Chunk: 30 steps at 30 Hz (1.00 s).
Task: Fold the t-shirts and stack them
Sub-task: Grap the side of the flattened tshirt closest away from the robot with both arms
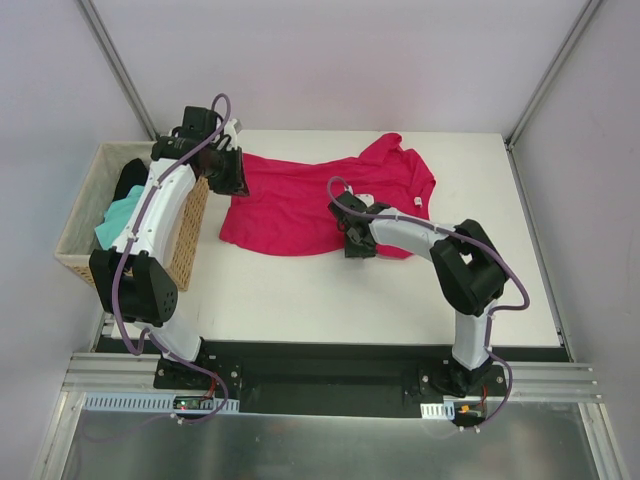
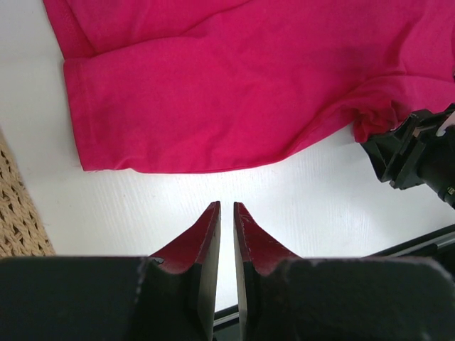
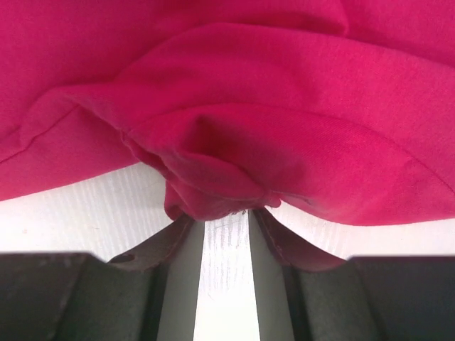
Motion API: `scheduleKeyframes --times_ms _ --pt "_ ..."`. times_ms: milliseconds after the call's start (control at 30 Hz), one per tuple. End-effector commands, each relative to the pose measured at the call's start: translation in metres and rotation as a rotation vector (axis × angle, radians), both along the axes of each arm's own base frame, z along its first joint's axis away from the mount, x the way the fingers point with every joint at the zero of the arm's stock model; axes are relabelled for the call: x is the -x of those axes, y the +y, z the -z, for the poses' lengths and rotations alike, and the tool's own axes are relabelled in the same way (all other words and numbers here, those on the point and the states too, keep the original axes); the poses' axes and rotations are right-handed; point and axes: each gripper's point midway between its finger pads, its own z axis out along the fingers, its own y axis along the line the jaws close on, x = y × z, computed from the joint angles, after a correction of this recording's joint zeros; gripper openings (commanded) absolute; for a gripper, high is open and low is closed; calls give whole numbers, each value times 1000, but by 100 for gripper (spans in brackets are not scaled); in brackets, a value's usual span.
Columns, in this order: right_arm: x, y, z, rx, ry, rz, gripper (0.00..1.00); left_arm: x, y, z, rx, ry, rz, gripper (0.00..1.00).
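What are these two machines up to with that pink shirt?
Two robot arms are working on a crimson t-shirt spread crumpled on the white table, not yet folded. The right end effector has a bunched bit of its hem at its fingertips. The left end effector is nearly closed and empty. A wicker basket holds more clothes.

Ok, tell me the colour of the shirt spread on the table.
Bright pinkish-red shirt; top external view shows it best.

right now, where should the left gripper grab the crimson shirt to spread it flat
Best guess: the near-left hem corner of the crimson shirt, approached from the basket side. That edge lies flat and free on the table, while the right gripper works the bunched hem opposite.
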Motion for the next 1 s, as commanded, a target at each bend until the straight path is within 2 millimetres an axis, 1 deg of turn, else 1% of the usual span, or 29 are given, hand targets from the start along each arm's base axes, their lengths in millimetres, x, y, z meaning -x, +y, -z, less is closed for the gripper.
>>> scheduleKeyframes --times_ms 0,200,433,667,767,800,867,900,933,967 --pt "-11 6 -17 -10 -47 0 34 -3 -3 -16 -3 -36 15 13" --pt "-14 6 -32 -13 -77 3 36 -8 -6 -18 13 -37 19 12" --pt "-19 1 -50 8 -115 -6 37 -13 -11 -20 32 -38 24 12" --pt "-23 2 -55 21 -124 -16 36 -14 -11 -24 34 -48 25 12" --pt "-26 2 -52 37 -118 -24 27 -14 -10 -22 29 -45 23 12" --pt "-27 2 -54 36 -122 -23 19 -14 -10 -20 25 -41 23 12" --pt "-28 -1 -52 47 -117 -17 12 -13 -10 -20 24 -41 25 12" --pt "-29 -2 -54 52 -124 -14 7 -12 -9 -19 21 -40 23 12" --pt "-29 -3 -54 55 -125 -13 6 -12 -8 -18 17 -40 24 12" --pt "-29 -5 -55 64 -128 -11 3 -12 -8 -19 17 -43 24 12"
